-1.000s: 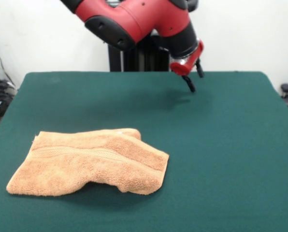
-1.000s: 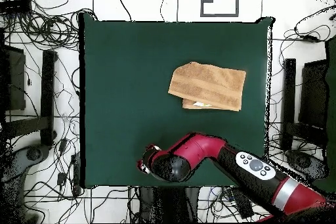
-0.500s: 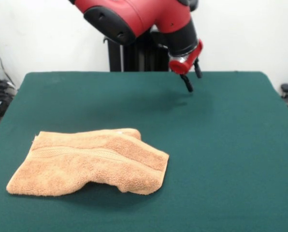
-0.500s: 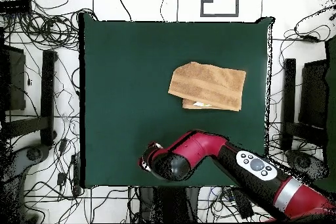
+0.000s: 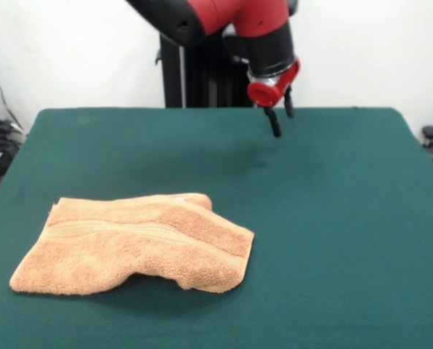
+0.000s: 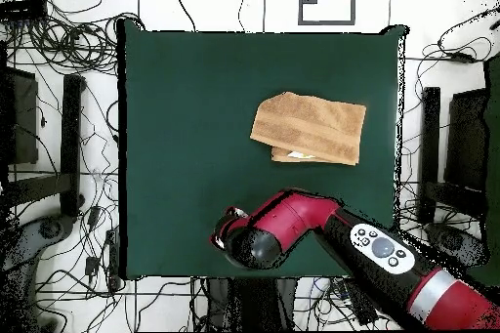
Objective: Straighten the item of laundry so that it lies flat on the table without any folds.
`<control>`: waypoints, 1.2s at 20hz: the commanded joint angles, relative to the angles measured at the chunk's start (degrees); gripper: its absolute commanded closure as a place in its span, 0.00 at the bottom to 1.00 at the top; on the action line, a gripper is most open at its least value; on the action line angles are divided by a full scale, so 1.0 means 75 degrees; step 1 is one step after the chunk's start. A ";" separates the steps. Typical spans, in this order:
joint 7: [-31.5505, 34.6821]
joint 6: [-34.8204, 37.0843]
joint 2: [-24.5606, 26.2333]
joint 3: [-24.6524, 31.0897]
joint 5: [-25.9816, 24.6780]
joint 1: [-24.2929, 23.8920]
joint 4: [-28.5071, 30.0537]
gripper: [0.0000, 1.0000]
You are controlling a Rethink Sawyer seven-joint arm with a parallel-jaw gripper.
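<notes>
The orange-tan towel [image 5: 136,243] lies on the green table [image 5: 333,218] at the near left, folded over on itself, with a woven band running along the top layer. In the overhead view the towel [image 6: 310,128] sits right of the middle of the table [image 6: 186,104], with a lower layer showing at its bottom edge. My gripper [image 5: 280,118] hangs empty above the far middle of the table, well away from the towel, with its two black fingers apart. In the overhead view the gripper [image 6: 223,235] is mostly hidden under the red arm.
The black pedestal [image 5: 202,73] stands behind the table's far edge. The red arm [image 6: 322,231] reaches over the table's bottom edge in the overhead view. Cables and black stands [image 6: 70,144] surround the table on the floor.
The gripper has drifted a little to the left in the front view. The towel has not moved.
</notes>
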 commanded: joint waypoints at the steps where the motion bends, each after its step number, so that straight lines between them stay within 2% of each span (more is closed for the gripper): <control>1: 0.0040 0.0511 -0.0863 -0.0279 -0.0046 0.0654 -0.0106 0.00; 7: -0.0082 0.0013 -0.0822 -0.0272 -0.0302 0.0639 -0.0172 0.00; 15: 0.0172 -0.1232 -0.0620 -0.0453 -0.1320 0.0521 -0.0196 0.00; 18: 0.0147 -0.1434 -0.0498 -0.0521 -0.1532 0.0454 -0.0229 0.00; 24: 0.0610 -0.1978 -0.0622 -0.0959 -0.2112 0.0886 -0.0340 0.00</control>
